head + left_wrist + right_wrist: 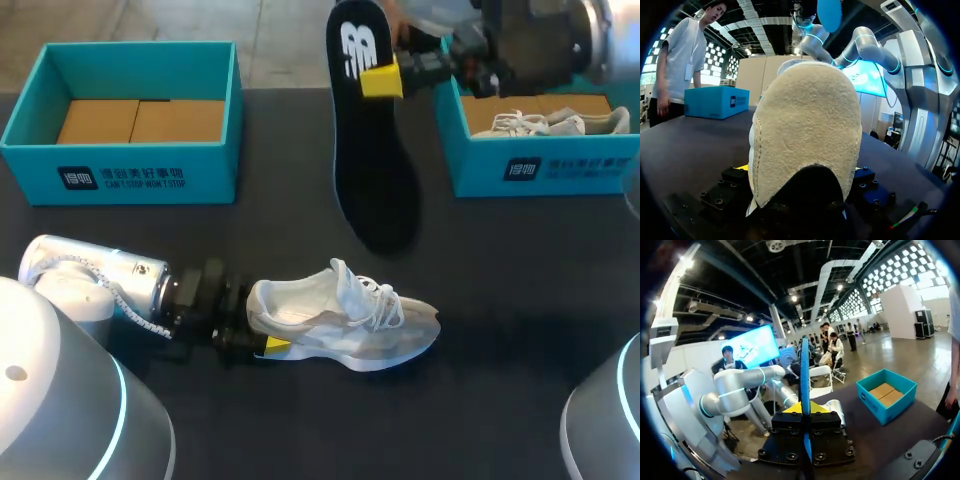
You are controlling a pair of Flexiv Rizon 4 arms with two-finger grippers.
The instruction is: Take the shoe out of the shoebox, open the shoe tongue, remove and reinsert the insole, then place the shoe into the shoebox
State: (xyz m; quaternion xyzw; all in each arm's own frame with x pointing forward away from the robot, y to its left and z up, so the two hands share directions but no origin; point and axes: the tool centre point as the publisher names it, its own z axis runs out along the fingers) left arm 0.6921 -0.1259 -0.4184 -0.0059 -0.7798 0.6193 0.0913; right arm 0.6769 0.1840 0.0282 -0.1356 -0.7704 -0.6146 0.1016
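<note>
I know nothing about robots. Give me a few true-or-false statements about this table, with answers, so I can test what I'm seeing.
1. The black insole sits inside the shoe. False: the right arm holds it in its jaws, outside the shoe.
2. The grey-white shoe lies on the table, the left arm gripping its heel in its jaws. True.
3. The left box holds a shoe. False: only cardboard shows in it.
4. The right box holds another shoe. True.

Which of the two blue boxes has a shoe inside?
The right-hand box, with a pale shoe lying in it; the left-hand box shows only brown cardboard.
</note>
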